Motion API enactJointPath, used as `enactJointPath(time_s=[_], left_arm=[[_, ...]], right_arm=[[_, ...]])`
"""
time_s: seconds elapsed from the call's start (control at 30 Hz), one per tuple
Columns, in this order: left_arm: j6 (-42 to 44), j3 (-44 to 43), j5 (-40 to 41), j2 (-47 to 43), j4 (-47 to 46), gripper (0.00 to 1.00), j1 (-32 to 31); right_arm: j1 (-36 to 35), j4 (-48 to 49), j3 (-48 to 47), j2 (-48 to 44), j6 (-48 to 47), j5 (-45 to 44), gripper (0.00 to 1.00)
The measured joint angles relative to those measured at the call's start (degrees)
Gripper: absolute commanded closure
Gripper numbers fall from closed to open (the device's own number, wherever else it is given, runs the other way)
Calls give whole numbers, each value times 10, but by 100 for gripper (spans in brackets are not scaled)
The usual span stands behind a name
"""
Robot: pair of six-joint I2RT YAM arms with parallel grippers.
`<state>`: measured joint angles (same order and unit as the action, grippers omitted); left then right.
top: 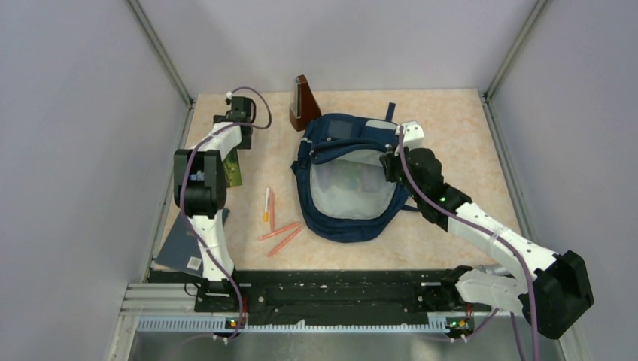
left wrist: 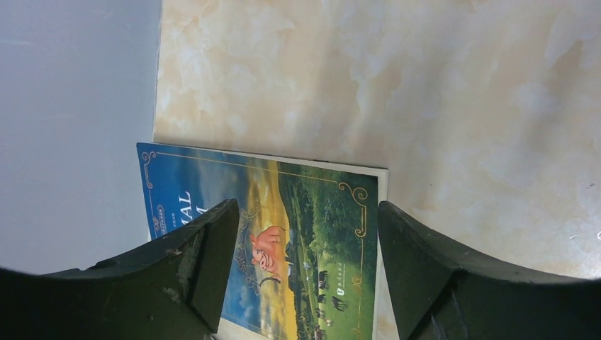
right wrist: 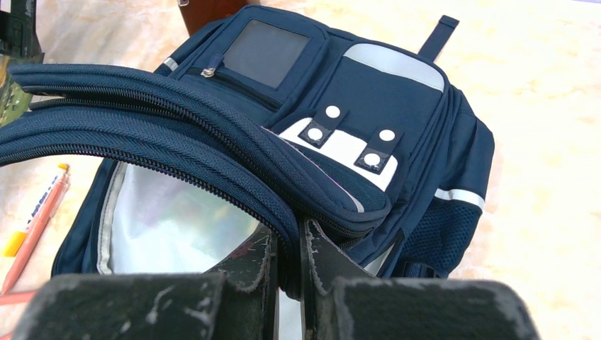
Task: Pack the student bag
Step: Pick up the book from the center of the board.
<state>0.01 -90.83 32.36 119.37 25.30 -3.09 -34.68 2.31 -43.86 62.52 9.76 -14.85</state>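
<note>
Nearest the arm bases, at about 8 o'clock from the student bag [top: 347, 224], a dark blue book [top: 180, 241] lies flat by the left arm's foot. A few orange pens [top: 280, 235] lie just beside the bag at 9 o'clock.

The bag sits mid-table on its back with its main compartment gaping and the grey lining showing. The right gripper [right wrist: 287, 241] is pinched shut on the zippered rim [right wrist: 212, 152] at the bag's 3 o'clock side, lifting it. That hold should stay high and steady, so that the mouth is wide when something arrives.

Further out, at 10 o'clock, the left gripper [left wrist: 306, 212] hangs with its jaws spread and empty over a picture book [left wrist: 205, 177] with a pig on the cover. It lies flat against the left wall.

The step in hand looks like picking up this book. A thin, flat book is awkward to grip, and the wall crowds one finger. It is probably best to work at the free edge away from the wall, tip it up and clamp cover and pages together. Then carry it spine-first into the opening.

A brown wooden pyramid-shaped object [top: 303, 105] stands farthest, at 11 o'clock.
</note>
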Motion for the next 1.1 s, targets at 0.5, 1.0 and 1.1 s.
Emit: enactJointPath(time_s=[0.5,1.0,1.1], left_arm=[[0,-11,-17,38,4,25,4],[2,-2,16,38,-5,28,8],[2,11,19,32,-12,28,8]], right_arm=[[0,0,0,0,5,1,100],[0,0,0,2,7,8,100],[0,0,0,4,9,11,100]])
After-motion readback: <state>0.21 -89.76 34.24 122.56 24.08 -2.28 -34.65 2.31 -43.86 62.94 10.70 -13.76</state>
